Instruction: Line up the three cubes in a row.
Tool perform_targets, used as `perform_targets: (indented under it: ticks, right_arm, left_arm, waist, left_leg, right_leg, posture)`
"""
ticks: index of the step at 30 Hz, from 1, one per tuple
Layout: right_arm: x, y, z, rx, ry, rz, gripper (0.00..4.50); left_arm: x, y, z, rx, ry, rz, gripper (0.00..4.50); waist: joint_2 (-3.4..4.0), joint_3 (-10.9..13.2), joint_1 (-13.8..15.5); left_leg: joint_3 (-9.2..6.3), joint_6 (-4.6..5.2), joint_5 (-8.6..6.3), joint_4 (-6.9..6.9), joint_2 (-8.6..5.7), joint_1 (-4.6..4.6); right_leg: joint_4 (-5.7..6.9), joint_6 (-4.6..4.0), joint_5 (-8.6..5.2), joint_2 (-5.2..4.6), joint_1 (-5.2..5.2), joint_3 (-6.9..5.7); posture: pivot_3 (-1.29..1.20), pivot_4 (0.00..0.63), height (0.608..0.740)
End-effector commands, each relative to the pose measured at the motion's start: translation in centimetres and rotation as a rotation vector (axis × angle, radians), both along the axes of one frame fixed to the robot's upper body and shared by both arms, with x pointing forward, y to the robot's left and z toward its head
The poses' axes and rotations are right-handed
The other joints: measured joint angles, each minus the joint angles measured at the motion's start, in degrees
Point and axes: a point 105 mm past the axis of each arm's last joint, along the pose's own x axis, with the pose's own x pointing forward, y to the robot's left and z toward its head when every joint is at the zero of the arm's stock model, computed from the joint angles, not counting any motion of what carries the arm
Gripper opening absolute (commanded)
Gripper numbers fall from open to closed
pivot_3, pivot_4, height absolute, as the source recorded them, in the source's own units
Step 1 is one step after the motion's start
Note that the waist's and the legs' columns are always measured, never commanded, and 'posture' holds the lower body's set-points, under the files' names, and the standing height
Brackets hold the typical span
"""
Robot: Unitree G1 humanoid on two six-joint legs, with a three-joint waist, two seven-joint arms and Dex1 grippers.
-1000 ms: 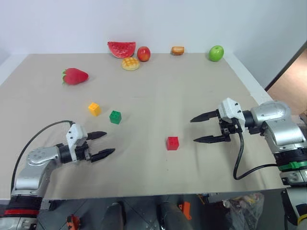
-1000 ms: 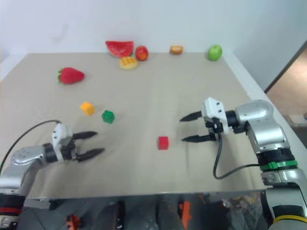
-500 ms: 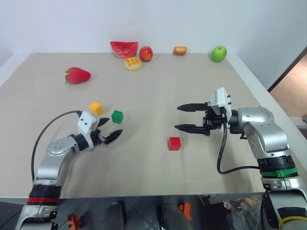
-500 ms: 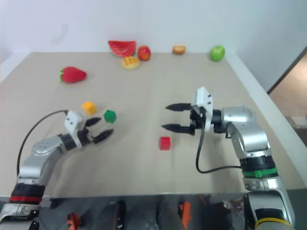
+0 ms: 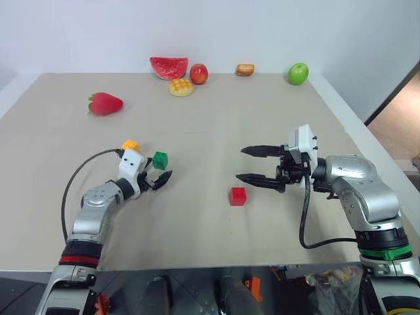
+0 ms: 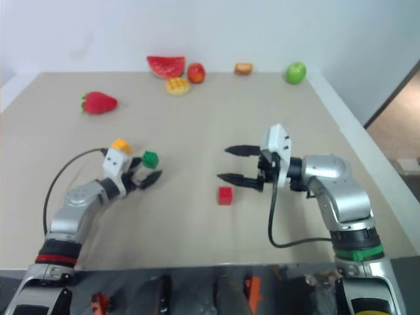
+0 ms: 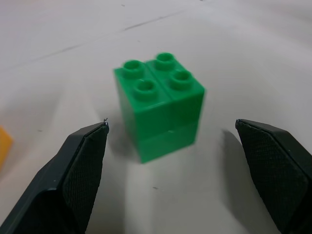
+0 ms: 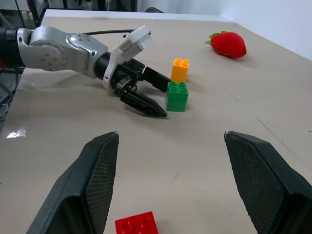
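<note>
L end effector [image 5: 159, 173] was wide open, fingers either side of green cube [image 7: 160, 105], not touching. Yellow-orange cube [image 5: 130, 144] sat just behind. R end effector [image 5: 251, 164] open, empty, near red cube [image 5: 237, 195] on counter [image 5: 216, 118].

green cube [image 7: 160, 113], yellow-orange cube [image 5: 130, 145], red cube [image 5: 237, 195], beige table [image 5: 216, 125], black-fingered hands

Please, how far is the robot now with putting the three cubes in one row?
Done: nothing visible yet; the small yellow-orange studded plastic cube and the green studded plastic cube sit close together, but the red studded plastic cube lies apart, nearer the robot.
In hand: the left gripper is open, its fingers at either side of the green cube without touching it.
Left: grasp and align all three; the right gripper hangs open beside the red cube.
</note>
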Motion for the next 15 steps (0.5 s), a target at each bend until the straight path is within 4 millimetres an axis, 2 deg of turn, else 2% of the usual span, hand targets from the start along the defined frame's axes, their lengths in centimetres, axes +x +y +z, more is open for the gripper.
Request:
perform_targets:
  ticks: [1, 9, 12, 15]
  right_arm:
    - [-0.6, 0.1, 1.2, 0.027, -0.049, 0.006, 3.58]
    - [-0.8, 0.1, 0.8, 0.016, -0.047, 0.006, 3.58]
    - [-0.9, 0.1, 0.4, 0.005, -0.038, 0.014, 3.63]
    - [-1.0, 0.1, 0.3, 0.002, -0.035, 0.016, 3.63]
  left_arm:
    - [0.9, 0.2, 1.3, 0.002, -0.052, 0.042, 4.34]
    - [1.9, 0.4, 2.1, -0.048, -0.053, 0.101, 4.34]
    - [2.0, 0.3, 2.6, -0.083, -0.058, 0.107, 3.64]
    - [1.7, 0.0, 2.6, -0.086, -0.06, 0.091, 2.57]
  waist:
    - [0.0, 0.0, 0.0]
    - [0.0, 0.0, -0.03]
    - [0.0, 0.0, -0.02]
    - [0.0, 0.0, -0.03]
  left_leg:
    - [-0.01, 0.0, 0.01, 0.01, 0.0, 0.0]
    - [-0.01, 0.0, 0.01, 0.02, 0.0, 0.0]
    - [-0.01, 0.0, 0.0, 0.01, 0.0, -0.01]
    - [-0.02, 0.0, 0.01, 0.01, 0.0, -0.01]
  right_leg:
    - [0.0, -0.01, 0.01, 0.01, 0.01, 0.0]
    - [0.0, 0.06, 0.04, 0.03, 0.01, 0.01]
    - [0.0, 0.07, 0.03, 0.03, 0.01, 0.01]
    - [0.0, 0.07, 0.03, 0.04, 0.01, 0.01]
  posture:
    - [0.0, 0.15, 0.74]
    - [0.0, 0.15, 0.74]
    - [0.0, 0.15, 0.74]
    - [0.0, 0.15, 0.74]
